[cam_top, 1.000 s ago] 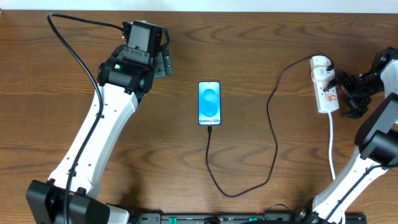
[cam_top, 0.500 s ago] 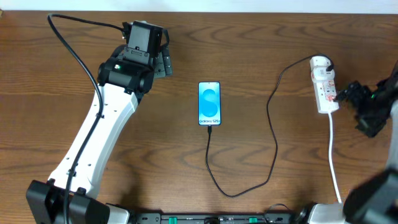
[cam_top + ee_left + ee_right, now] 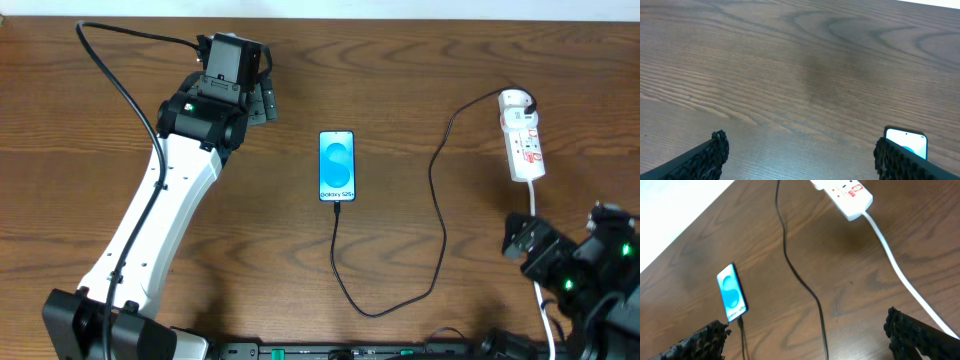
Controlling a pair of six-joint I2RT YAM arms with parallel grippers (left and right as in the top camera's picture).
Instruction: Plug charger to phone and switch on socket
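The phone (image 3: 337, 166) lies flat mid-table with its blue-and-white screen lit; it also shows in the right wrist view (image 3: 731, 292) and at the left wrist view's lower right (image 3: 910, 140). The charger cable (image 3: 438, 215) has its connector in the phone's bottom end, loops forward, and runs up to its black plug in the white socket strip (image 3: 523, 137), also in the right wrist view (image 3: 846, 193). My left gripper (image 3: 255, 100) is open and empty at the far left, apart from the phone. My right gripper (image 3: 540, 243) is open and empty, near the front right, below the socket.
The socket's thick white cord (image 3: 535, 215) runs from the strip toward the front edge, passing under my right arm. A black cable (image 3: 115, 75) arcs over the left arm. A white wall edge (image 3: 670, 215) borders the table's far side.
My right gripper has pulled away from the socket's red switch area and swung up toward the front right of the table. The left arm, phone and cable have not moved.
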